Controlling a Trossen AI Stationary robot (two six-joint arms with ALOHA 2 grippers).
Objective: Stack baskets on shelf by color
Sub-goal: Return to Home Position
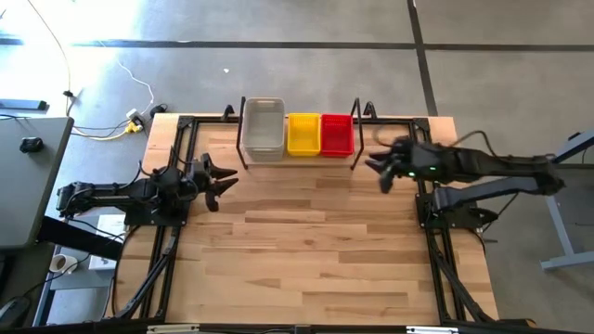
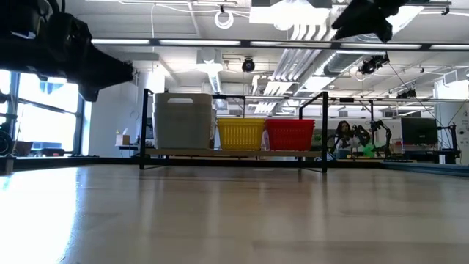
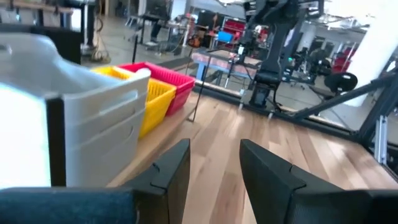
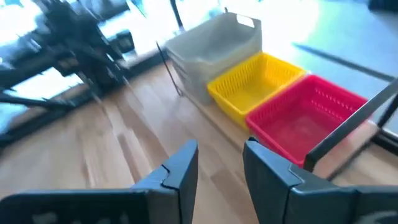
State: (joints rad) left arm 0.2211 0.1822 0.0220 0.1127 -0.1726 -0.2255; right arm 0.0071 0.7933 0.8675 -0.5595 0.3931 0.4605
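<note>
On the shelf (image 2: 183, 152) three piles stand side by side, touching. The grey baskets (image 1: 264, 128) make a tall pale pile, then come the yellow baskets (image 1: 303, 134) and the red baskets (image 1: 337, 134), with holey sides. The left gripper (image 1: 223, 181) hangs left of the shelf and the right gripper (image 1: 376, 167) just right of it. Both have fingers apart and hold nothing.

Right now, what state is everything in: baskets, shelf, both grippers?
shelf: upright, loaded.
grey baskets: nested, at its left end in the high view.
yellow baskets: on it, middle.
red baskets: on it, right end in the high view.
left gripper: open, empty.
right gripper: open, empty.
</note>
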